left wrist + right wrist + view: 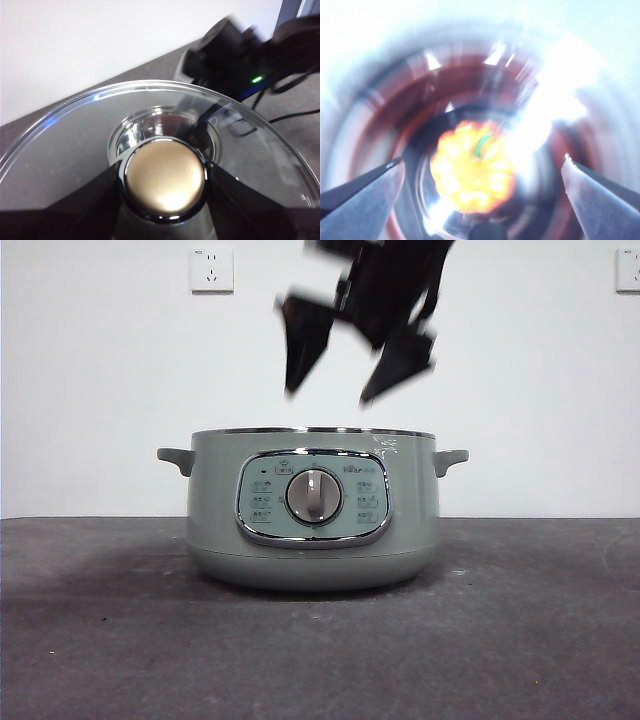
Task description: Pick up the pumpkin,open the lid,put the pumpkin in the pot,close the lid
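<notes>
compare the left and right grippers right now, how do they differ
The left gripper is shut on the lid's knob, holding the lid away from the pot; the right gripper is open and empty above the pot. The left wrist view looks fairly sharp; the right gripper looks motion-blurred, with the pumpkin lying inside the pot beneath it. Both have two black jaws.

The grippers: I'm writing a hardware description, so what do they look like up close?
Both have two black, matte, wedge-shaped jaws tapering to pointed tips. In the front view the right gripper hangs from a dark angular body. The left gripper shows flat black jaws. Black cables and a green indicator light sit on the other arm.
</notes>
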`<state>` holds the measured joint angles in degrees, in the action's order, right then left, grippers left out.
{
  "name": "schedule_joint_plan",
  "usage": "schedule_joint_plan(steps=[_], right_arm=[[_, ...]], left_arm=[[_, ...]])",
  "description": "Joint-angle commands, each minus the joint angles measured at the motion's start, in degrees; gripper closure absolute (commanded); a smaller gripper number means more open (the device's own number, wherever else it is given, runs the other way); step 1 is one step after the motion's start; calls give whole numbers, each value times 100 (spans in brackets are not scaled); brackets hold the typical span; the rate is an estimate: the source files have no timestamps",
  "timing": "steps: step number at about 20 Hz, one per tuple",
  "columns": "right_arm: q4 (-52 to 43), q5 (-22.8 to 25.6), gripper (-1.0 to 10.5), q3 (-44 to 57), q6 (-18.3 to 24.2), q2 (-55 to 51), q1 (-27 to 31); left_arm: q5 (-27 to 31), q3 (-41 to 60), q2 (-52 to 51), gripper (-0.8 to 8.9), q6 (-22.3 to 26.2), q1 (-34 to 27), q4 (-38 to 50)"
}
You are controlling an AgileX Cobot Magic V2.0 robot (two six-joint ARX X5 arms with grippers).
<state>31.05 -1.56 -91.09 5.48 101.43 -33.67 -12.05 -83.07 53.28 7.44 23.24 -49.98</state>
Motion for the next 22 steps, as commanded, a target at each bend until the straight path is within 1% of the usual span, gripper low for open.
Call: schedule_joint_plan(steps=[1,3,5,10,14,17,22], right_arm=[[323,490,317,-48,-284,-791,-2],[824,647,318,-48,-457,-1668,-4],[1266,632,320,-48,-546,-2354,-4],[2162,533,320,-48,-706,-3456,-17],[2594,-50,321,-48,-809,-3825,-17],[2874,-304,321,-48,-817,-3989,-17],[3228,-323,321,-48,-815,-4133,-22]], left_arm=[[-83,-111,221,822,-22,-7,487],[-363,-111,656,822,-11,4,800],[-374,-111,1099,822,-7,48,1084],[-496,-111,2116,822,13,103,1818],[-492,-111,2660,822,13,240,2256],[-496,-111,3008,822,13,297,2573],[-466,-111,3499,822,17,422,3027]])
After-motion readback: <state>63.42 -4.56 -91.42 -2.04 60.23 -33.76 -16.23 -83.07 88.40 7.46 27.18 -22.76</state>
